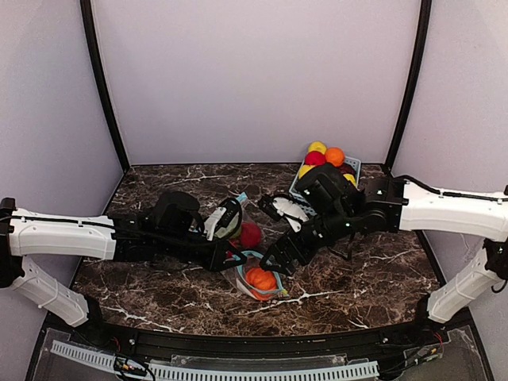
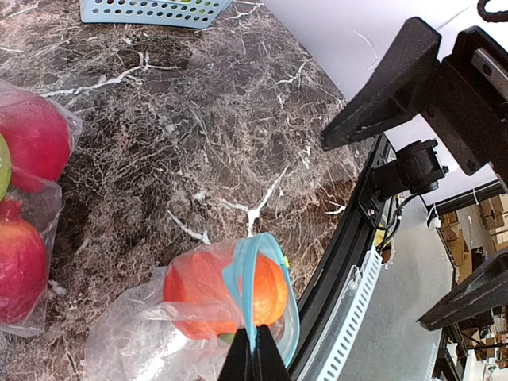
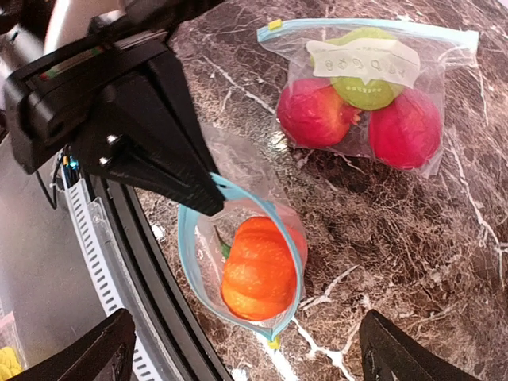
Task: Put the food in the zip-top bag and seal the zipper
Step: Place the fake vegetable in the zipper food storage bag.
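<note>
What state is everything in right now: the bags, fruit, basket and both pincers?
Near bag: mouth open, orange fruit inside.
Far bag: zipper looks closed, red and green fruit inside.
Basket: holds loose fruit.
Left pincer: shut on the near bag's rim.
Right pincer: open, holding nothing.

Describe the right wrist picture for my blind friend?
The left gripper pinches the blue rim of an open zip-top bag holding one orange toy fruit, on a dark marble table. Nearby, a second bag holds two red fruits and a green one.
</note>
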`<state>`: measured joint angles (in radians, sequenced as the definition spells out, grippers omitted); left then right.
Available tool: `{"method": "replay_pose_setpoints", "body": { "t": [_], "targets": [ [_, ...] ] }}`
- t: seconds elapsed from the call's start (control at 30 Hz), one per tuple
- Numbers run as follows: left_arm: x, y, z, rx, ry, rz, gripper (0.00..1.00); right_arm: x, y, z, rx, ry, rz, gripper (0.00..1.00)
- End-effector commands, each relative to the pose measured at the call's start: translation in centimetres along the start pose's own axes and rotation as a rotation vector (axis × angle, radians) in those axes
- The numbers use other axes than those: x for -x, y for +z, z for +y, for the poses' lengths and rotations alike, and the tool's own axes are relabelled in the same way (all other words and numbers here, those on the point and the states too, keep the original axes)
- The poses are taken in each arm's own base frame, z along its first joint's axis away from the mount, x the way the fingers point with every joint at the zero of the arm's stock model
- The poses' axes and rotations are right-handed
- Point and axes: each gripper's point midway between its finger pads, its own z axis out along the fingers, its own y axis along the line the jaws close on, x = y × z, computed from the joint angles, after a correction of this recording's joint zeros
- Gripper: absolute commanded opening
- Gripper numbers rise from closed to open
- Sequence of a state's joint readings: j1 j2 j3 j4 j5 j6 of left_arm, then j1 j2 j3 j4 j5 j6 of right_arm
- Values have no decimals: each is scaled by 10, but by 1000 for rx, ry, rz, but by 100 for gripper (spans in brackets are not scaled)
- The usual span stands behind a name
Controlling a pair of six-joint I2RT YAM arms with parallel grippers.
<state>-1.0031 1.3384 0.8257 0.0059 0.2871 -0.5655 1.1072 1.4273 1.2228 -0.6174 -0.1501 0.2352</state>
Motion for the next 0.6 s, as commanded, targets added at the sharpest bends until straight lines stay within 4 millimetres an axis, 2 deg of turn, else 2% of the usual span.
{"method": "replay_pose_setpoints", "body": {
  "t": [0.0,0.33,0.57],
  "targets": [
    [2,-2,1,5,-5,-11,1,-5,22,-13,-52,138,-26,96],
    [2,0,0,-9,-7,-9,1,-16,53,-24,-58,224,-79,97],
    [3,1,-4,-34,-9,-17,1,-30,85,-38,-101,281,-32,95]
  ]
}}
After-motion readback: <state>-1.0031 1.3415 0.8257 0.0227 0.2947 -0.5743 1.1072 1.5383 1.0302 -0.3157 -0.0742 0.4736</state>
